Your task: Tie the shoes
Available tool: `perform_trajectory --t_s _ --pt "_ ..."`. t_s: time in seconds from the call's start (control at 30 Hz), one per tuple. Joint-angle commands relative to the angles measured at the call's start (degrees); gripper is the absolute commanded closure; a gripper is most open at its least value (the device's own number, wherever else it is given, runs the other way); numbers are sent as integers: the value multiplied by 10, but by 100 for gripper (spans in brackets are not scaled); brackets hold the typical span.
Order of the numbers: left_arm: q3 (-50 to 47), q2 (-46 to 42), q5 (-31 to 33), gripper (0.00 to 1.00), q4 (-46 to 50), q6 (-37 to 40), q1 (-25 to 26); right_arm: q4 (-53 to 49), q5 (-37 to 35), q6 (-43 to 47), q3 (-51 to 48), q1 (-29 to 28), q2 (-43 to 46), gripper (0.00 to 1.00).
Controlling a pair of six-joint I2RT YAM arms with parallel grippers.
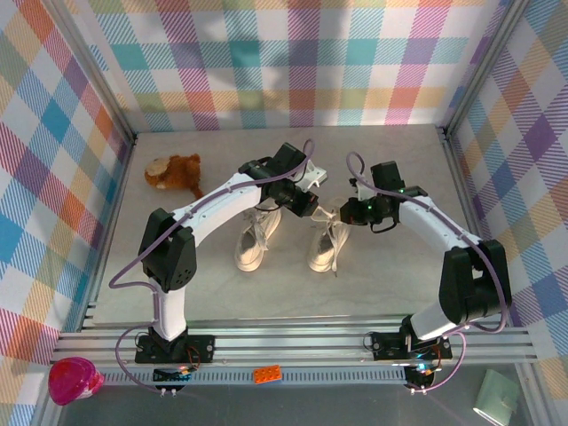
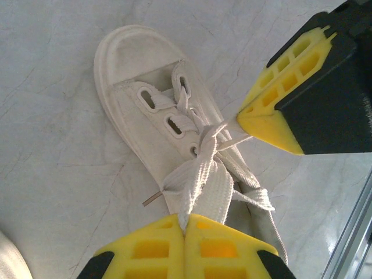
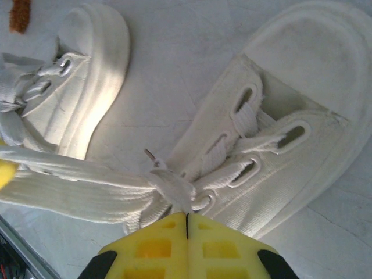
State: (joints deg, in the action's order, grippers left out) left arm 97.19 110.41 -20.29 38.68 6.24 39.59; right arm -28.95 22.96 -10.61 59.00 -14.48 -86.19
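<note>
Near the middle of the desk point(image 1: 222, 293), the left pincer point(image 2: 185, 222) and right pincer point(image 3: 187, 218) are pinching tight on the long white lace point(image 2: 200, 186) of a small cream canvas shoe point(image 1: 324, 248), so they should be pulling apart slowly and evenly.

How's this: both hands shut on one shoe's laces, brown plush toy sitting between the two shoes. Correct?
No. The plush toy lies far left on the table, apart from the shoes, per the top external view. The rest holds: left hand and right hand are both shut on one shoe's laces.
</note>
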Motion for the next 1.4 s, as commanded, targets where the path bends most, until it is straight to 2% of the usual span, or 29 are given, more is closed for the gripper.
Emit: perform_trajectory --t_s 0.0,0.07,0.13,0.2,0.4,0.53,0.83,1.07,1.37 --pt "2 -28 0 100 -4 1 -4 24 -10 -28 -10 0 8 97" --pt "4 -28 -2 100 -4 2 -5 26 -18 -34 -12 0 12 89" --pt "5 -26 -6 100 -5 3 -5 25 -10 -31 -11 0 12 72" --pt "6 -24 -10 100 -5 3 -5 12 6 -13 0 0 4 63" --pt "8 -20 -20 100 -5 4 -5 -73 53 76 83 4 -64 60" --pt "9 -22 -21 100 -5 3 -5 -96 82 108 116 4 -108 58" --pt "8 -24 -18 100 -1 3 -5 -118 82 123 137 4 -135 60" --pt "12 -22 -9 100 1 4 -5 -116 54 117 128 4 -99 80" --pt "23 -12 0 100 8 5 -8 -102 14 86 106 4 -56 82"
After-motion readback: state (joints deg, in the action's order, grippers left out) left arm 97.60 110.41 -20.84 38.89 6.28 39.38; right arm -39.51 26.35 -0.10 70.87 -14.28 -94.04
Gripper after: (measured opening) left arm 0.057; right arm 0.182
